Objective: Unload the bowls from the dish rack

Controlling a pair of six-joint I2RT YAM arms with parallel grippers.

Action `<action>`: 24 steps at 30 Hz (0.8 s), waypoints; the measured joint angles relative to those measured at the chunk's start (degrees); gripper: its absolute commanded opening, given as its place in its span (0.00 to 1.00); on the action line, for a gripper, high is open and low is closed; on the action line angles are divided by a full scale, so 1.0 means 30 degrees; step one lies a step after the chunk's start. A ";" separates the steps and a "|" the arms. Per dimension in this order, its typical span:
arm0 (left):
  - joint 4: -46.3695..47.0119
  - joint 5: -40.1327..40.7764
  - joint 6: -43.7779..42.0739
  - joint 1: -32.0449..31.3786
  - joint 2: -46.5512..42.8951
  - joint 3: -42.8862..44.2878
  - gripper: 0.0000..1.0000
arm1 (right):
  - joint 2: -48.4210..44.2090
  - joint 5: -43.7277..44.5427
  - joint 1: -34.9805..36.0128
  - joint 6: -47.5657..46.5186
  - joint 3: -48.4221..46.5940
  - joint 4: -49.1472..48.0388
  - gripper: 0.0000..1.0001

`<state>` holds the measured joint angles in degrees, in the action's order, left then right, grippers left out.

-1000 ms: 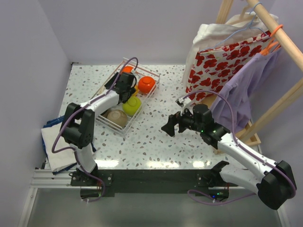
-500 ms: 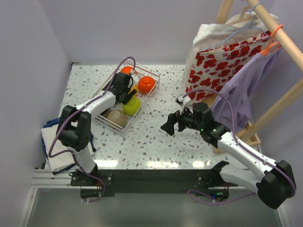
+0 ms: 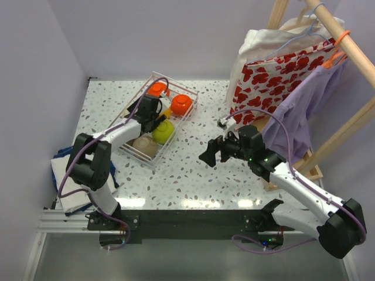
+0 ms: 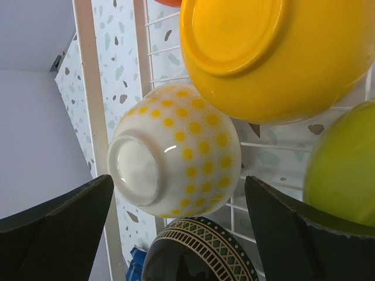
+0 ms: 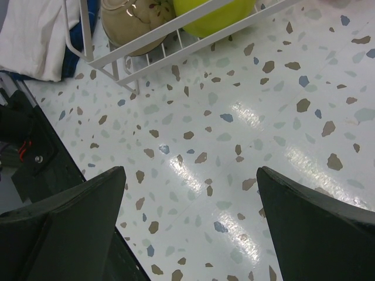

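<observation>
Evidently, no bowls (image 3: 181,104) are seen unloaded from the dish rack (image 4: 88,88) yet. Left gripper (image 4: 179,231) and right gripper (image 5: 190,222) are spread apart, empty.

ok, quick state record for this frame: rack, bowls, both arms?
dish rack: white wire, rear left of table
in rack: cream dotted bowl, yellow bowl, lime green bowl, dark patterned bowl, orange-red bowl, tan bowl
left gripper: jaws open, aimed at cream dotted bowl, nothing held
right gripper: jaws open, empty, above bare table
progress: every visible bowl is in the rack
</observation>
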<state>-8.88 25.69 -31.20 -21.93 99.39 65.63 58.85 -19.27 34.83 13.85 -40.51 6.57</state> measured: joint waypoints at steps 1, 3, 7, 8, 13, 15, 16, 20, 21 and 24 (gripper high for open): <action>0.0219 0.0080 -0.0007 0.0000 0.0000 -0.0051 1.00 | 0.0007 0.0000 0.0000 0.0007 0.0000 0.0022 0.99; 0.0612 0.0146 -0.0029 0.0007 0.0000 -0.0211 1.00 | 0.0000 0.0007 0.0000 0.0015 0.0000 0.0036 0.99; 0.0729 0.0168 0.0007 0.0007 0.0007 -0.0430 1.00 | 0.0000 0.0000 0.0000 0.0029 0.0000 0.0036 0.99; 0.0787 0.0160 0.0015 0.0022 0.0015 -0.0452 1.00 | 0.0000 0.0000 0.0000 0.0036 0.0000 0.0036 0.99; 0.1129 0.0240 0.0160 0.0022 0.0182 -0.0474 1.00 | 0.0000 0.0000 0.0000 0.0080 0.0000 0.0036 0.99; 0.1392 0.0401 0.0189 0.0022 0.0328 -0.0474 1.00 | 0.0000 0.0000 0.0000 0.0080 0.0000 0.0036 0.99; 0.1574 0.0517 0.0197 0.0022 0.0401 -0.0488 1.00 | 0.0000 0.0000 0.0000 0.0087 0.0000 0.0036 0.99; 0.2368 0.1115 0.0204 0.0029 0.0729 -0.0503 1.00 | 0.0000 0.0000 0.0000 0.0095 0.0000 0.0036 0.99; 0.2565 0.1231 0.0226 0.0051 0.0809 -0.0503 1.00 | 0.0000 0.0007 0.0000 0.0095 0.0000 0.0036 0.99; 0.3009 0.1566 0.0284 0.0095 0.1027 -0.0503 1.00 | 0.0000 0.0007 0.0000 0.0102 0.0000 0.0036 0.99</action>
<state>0.14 30.39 -30.35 -21.65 102.48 64.12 58.85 -19.25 34.83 14.15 -40.51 6.68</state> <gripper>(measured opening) 0.997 0.986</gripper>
